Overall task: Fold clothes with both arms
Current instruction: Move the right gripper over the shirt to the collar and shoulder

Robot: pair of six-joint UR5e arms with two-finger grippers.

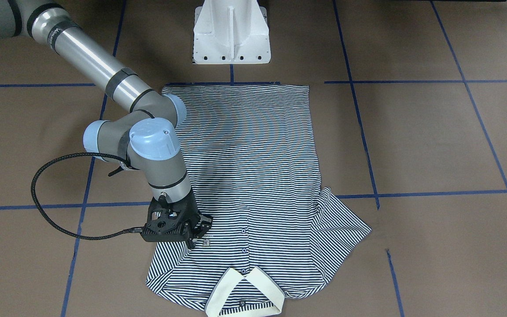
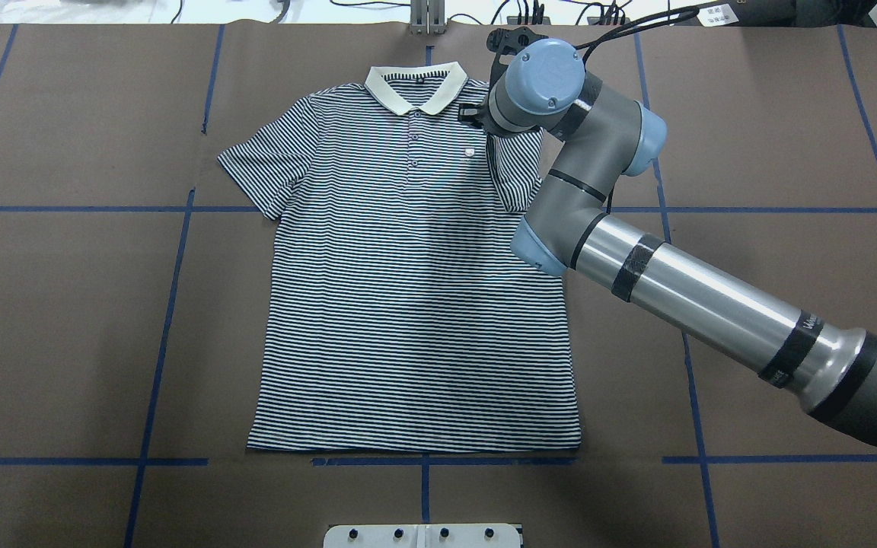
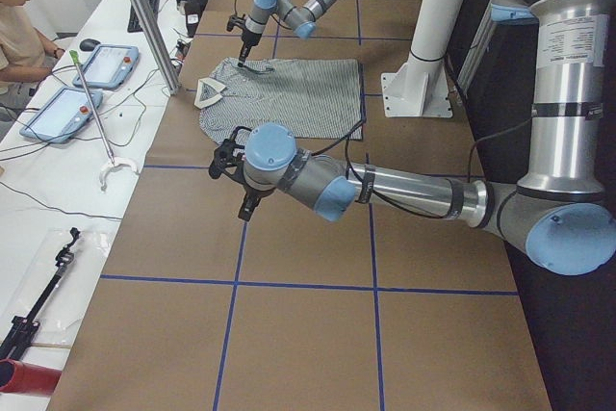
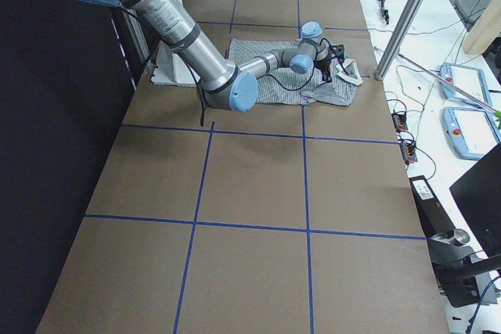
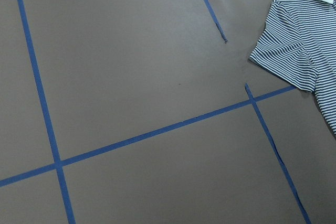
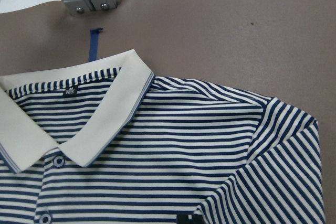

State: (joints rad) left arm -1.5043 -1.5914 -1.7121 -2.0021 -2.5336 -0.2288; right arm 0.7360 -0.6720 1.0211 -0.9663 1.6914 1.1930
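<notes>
The clothes are one navy-and-white striped polo shirt (image 2: 408,304) lying flat and face up, its cream collar (image 2: 416,84) at the far edge from the robot. One sleeve (image 2: 516,171) is folded inward over the chest; the other sleeve (image 2: 263,164) lies spread out. My right gripper (image 1: 200,232) hovers low over the chest patch (image 1: 206,242), beside the folded sleeve; its fingers are nearly shut and hold nothing. In the right wrist view the collar (image 6: 105,108) and the folded sleeve (image 6: 273,182) lie flat. My left gripper (image 3: 245,207) hangs over bare table short of the shirt; I cannot tell its state.
The white pedestal base (image 1: 231,33) stands at the robot's side of the shirt hem. Blue tape lines (image 5: 157,132) grid the brown table. A person (image 3: 19,16) sits at a side bench with tablets (image 3: 106,64), behind a metal post (image 3: 144,16).
</notes>
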